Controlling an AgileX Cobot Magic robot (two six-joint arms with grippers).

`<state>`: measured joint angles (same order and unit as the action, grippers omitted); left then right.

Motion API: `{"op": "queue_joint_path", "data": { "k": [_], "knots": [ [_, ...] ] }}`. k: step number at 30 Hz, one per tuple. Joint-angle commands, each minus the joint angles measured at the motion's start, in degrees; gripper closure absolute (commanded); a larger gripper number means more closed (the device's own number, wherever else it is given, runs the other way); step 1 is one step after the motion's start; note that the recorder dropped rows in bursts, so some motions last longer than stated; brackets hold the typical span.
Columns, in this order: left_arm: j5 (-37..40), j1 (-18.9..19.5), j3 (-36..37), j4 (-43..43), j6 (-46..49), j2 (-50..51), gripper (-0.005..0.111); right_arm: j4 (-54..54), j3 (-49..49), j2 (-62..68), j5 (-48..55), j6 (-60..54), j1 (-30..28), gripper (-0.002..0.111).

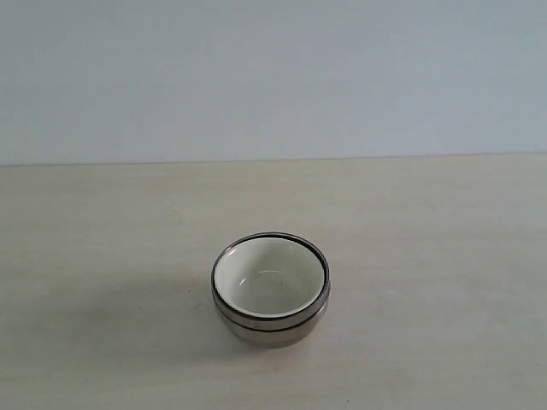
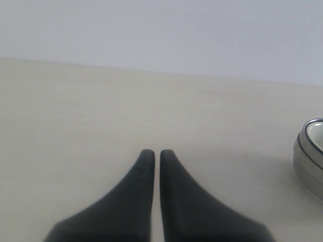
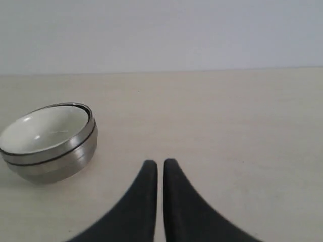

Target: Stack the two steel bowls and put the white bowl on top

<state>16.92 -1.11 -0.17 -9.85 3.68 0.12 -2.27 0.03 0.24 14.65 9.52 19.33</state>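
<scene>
The two steel bowls [image 1: 272, 323] sit nested as one stack on the table, their shiny rims one just above the other. Inside the top one rests the white bowl [image 1: 269, 278], its off-white inside facing up. The right wrist view shows the same steel stack [image 3: 65, 156] with the white bowl [image 3: 43, 128] in it, well off to one side of my right gripper [image 3: 157, 162], which is shut and empty. In the left wrist view only an edge of the stack [image 2: 309, 164] shows, far from my shut, empty left gripper [image 2: 153, 152]. Neither gripper appears in the exterior view.
The pale wooden table [image 1: 427, 256] stretches all round the stack, ending at a plain light wall [image 1: 273, 77] behind. No other objects are in view.
</scene>
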Motion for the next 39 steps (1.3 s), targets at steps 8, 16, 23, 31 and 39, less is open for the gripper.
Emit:
{"op": "queue_joint_path", "data": {
  "k": [8, 16, 23, 31, 39],
  "knots": [
    [-0.23, 0.18, 0.17, 0.26, -0.55, -0.12, 0.103, 0.16, -0.03, -0.24, 4.93, -3.65, -6.25, 0.108],
    [-0.23, 0.18, 0.17, 0.26, -0.55, -0.12, 0.103, -0.36, -0.03, -0.24, 5.83, -4.18, -6.85, 0.108],
    [-0.23, 0.18, 0.17, 0.26, -0.55, -0.12, 0.103, -0.13, -0.03, -0.24, 5.81, -4.18, -6.85, 0.108],
    [-0.23, 0.18, 0.17, 0.26, -0.55, -0.12, 0.103, -0.13, -0.03, -0.24, 5.81, -4.18, -6.85, 0.108],
    [-0.23, 0.18, 0.17, 0.26, -0.55, -0.12, 0.103, -0.13, -0.03, -0.24, 5.81, -4.18, -6.85, 0.108]
  ]
}}
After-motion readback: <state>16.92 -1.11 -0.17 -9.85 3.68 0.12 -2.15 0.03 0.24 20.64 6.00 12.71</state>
